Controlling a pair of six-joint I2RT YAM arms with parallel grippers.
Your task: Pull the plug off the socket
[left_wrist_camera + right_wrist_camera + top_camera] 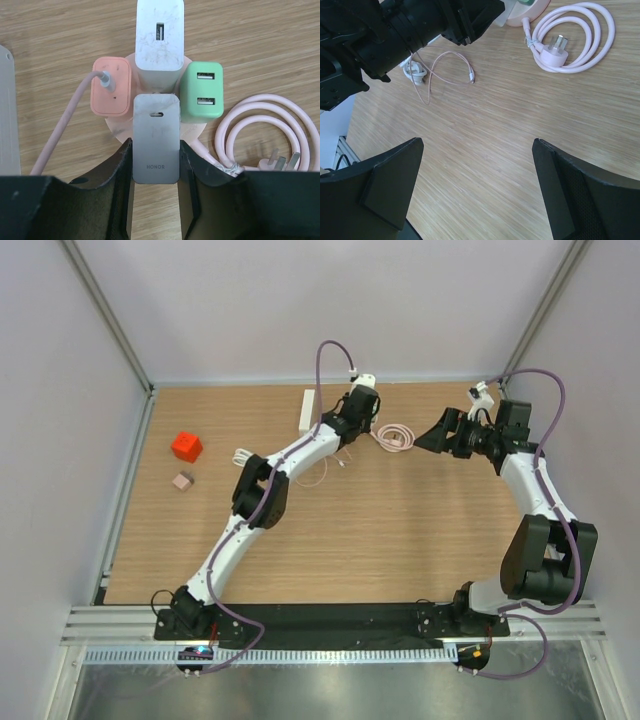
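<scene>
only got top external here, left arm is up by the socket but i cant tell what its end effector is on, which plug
Observer: The left wrist view shows the left end effector straddling the grey HONOR charger, with a finger against each side.
Operator: anything else plugged in around it
Observer: Three more sit on the round pink socket: a white charger beyond the grey one, a pink charger with a cable in it, and a green charger with two ports.
</scene>
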